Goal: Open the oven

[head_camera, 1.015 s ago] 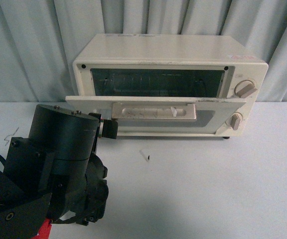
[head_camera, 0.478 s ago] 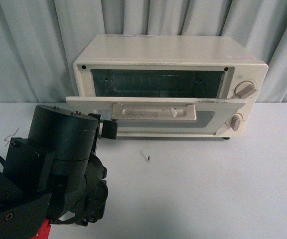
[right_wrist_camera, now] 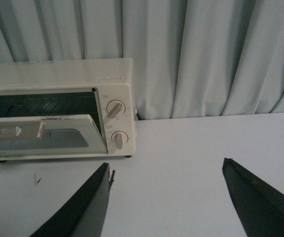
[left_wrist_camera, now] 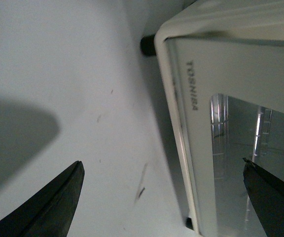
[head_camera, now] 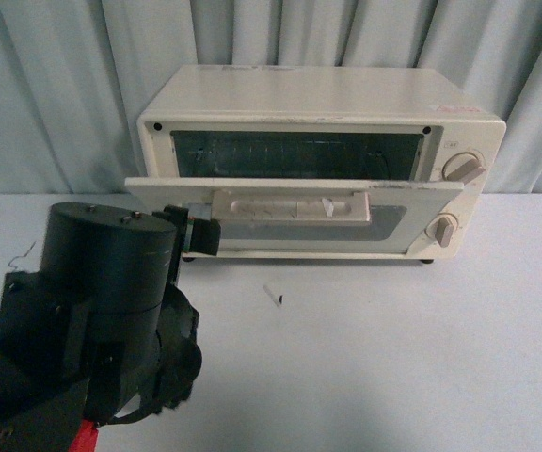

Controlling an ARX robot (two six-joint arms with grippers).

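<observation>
The cream-white oven (head_camera: 318, 99) stands at the back of the table with its glass door (head_camera: 393, 221) tilted partly outward. The beige bar handle (head_camera: 290, 205) faces up and forward. My left gripper (head_camera: 191, 231) is open at the door's left end, below its edge. In the left wrist view the left gripper (left_wrist_camera: 162, 162) straddles the door's corner (left_wrist_camera: 181, 98) with the Toshiba lettering, one finger (left_wrist_camera: 53, 205) over the table and the other (left_wrist_camera: 272, 192) over the glass. My right gripper (right_wrist_camera: 166, 163) hangs open over bare table, well right of the oven (right_wrist_camera: 58, 79).
A pale pleated curtain (head_camera: 55, 85) hangs right behind the oven. Two round knobs (head_camera: 463, 168) sit at the oven's right end. A small paper scrap (head_camera: 273, 295) lies on the white table (head_camera: 422, 348) in front of the door.
My left arm has shifted a little left and back, and its fingertips have risen slightly at the door's left end. The door stays about as far open as before.
</observation>
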